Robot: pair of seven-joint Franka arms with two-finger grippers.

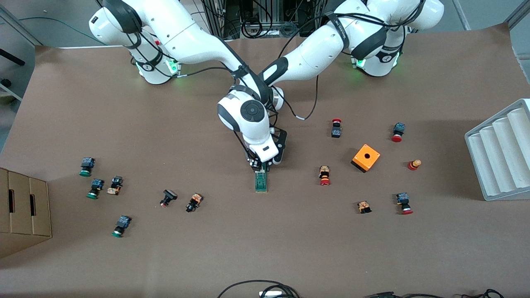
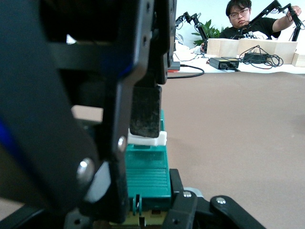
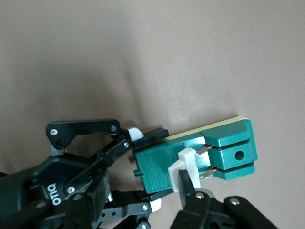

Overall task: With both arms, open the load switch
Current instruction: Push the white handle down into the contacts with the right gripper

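Note:
The load switch (image 1: pixel 261 182) is a narrow green block lying flat near the middle of the table, with a white piece (image 3: pixel 187 160) on top. My left gripper (image 2: pixel 145 210) is shut on the end of the switch farther from the front camera, one finger on each long side. My right gripper (image 3: pixel 189 183) comes down from above and is part open at the white piece. One of its dark pads (image 2: pixel 145 112) rests against that piece. In the front view the right hand (image 1: pixel 257 142) covers the left grip and the white piece, so only the nearer part of the switch shows.
Small red- and green-capped push-buttons (image 1: pixel 325 175) lie scattered toward both ends of the table. An orange box with a hole (image 1: pixel 366 157) sits toward the left arm's end, with a white ribbed tray (image 1: pixel 501 153) at that edge. A cardboard box (image 1: pixel 25 207) stands at the right arm's end.

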